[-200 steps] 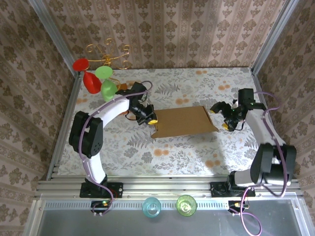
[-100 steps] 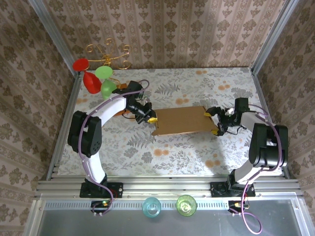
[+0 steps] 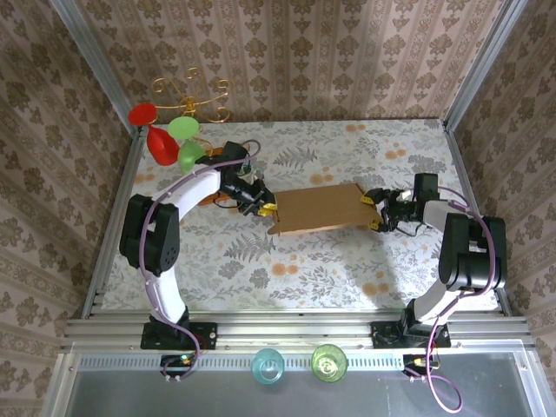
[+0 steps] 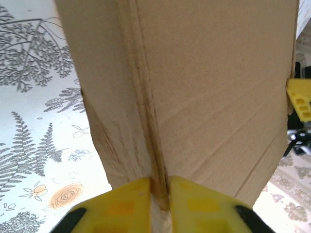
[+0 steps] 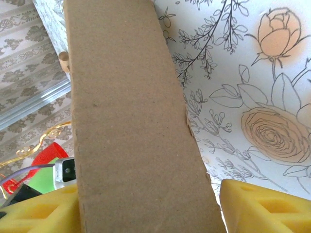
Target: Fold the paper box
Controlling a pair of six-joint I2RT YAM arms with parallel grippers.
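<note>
Your box (image 3: 317, 209) lies flat, long axis 9 to 3 o'clock; left gripper (image 3: 268, 211) pinches its 9 o'clock edge, right gripper (image 3: 376, 211) straddles its 3 o'clock end, jaws apart

In the middle of the frame, the brown paper box (image 3: 317, 209) lies on the flowery table (image 3: 287, 278), with the left gripper (image 3: 268, 211) at its left end and the right gripper (image 3: 374, 211) at its right end.

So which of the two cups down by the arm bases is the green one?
The green cup is the right-hand one, nearer the right arm's base; the cup to its left is blue-teal. Both stand on the grey shelf below the table.
</note>
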